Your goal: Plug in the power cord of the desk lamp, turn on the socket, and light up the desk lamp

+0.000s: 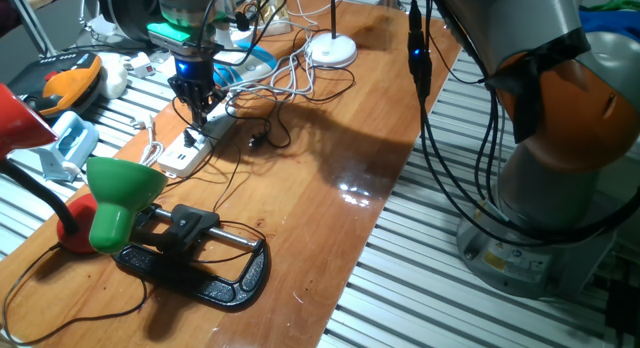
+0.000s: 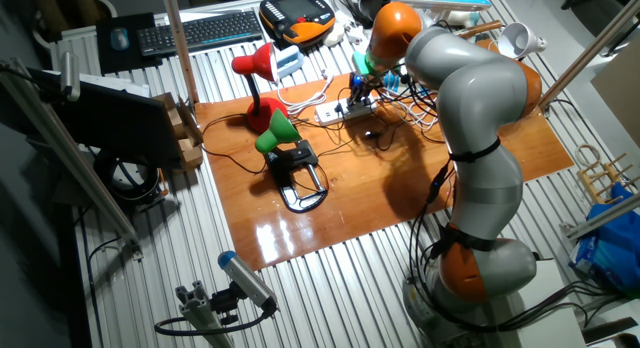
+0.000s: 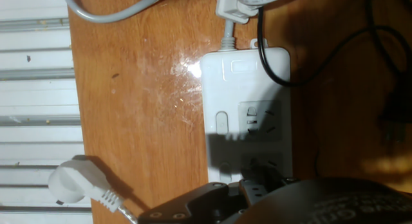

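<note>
Hand view looks straight down: jaws (image 1: pixel 197 106) low over the socket (image 3: pixel 246 108), their opening hidden.

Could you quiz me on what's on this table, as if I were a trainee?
1. True or false: the tool hangs directly above the white power strip.
2. Which lamp stands next to the black clamp? A) the green desk lamp B) a blue lamp C) a yellow lamp
3. Fill in: in the hand view, a loose white ____ lies on the wooden table beside the power strip.

Key: 1 true. 2 A. 3 plug.
</note>
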`<action>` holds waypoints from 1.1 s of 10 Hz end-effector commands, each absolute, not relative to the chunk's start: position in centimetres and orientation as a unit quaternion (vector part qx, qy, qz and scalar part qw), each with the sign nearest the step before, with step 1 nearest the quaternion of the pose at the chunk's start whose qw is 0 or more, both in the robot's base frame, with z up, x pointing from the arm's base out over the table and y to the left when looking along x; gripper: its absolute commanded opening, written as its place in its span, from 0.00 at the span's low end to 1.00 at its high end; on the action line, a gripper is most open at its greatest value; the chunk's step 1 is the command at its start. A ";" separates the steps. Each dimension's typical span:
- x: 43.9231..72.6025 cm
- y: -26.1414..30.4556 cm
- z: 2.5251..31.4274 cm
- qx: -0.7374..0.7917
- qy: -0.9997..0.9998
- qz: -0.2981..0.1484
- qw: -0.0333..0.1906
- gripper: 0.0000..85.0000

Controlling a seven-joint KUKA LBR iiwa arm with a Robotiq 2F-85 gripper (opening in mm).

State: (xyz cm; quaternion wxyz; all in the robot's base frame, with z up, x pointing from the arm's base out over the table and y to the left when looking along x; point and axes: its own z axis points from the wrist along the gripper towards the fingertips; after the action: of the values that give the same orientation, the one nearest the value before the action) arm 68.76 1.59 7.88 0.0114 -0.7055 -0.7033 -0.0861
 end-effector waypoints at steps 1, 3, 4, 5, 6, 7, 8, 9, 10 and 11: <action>68.8 1.6 7.9 -0.706 -0.703 -0.086 0.011 0.00; 68.8 1.6 7.8 -0.705 -0.704 -0.086 0.010 0.00; 68.8 1.6 7.8 -0.705 -0.704 -0.086 0.010 0.00; 68.8 1.6 7.8 -0.705 -0.704 -0.086 0.009 0.00; 68.8 1.6 7.8 -0.705 -0.704 -0.085 0.007 0.00; 68.8 1.7 7.8 -0.705 -0.704 -0.084 0.007 0.00; 68.8 1.7 7.8 -0.706 -0.703 -0.084 0.006 0.00; 68.8 1.7 7.7 -0.706 -0.703 -0.083 0.005 0.00; 68.8 1.7 7.7 -0.707 -0.702 -0.083 0.005 0.00; 68.8 1.7 7.7 -0.707 -0.702 -0.082 0.004 0.00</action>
State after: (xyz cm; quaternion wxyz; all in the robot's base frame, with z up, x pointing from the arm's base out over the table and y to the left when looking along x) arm 68.75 1.70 7.67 0.0046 -0.7077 -0.7017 -0.0825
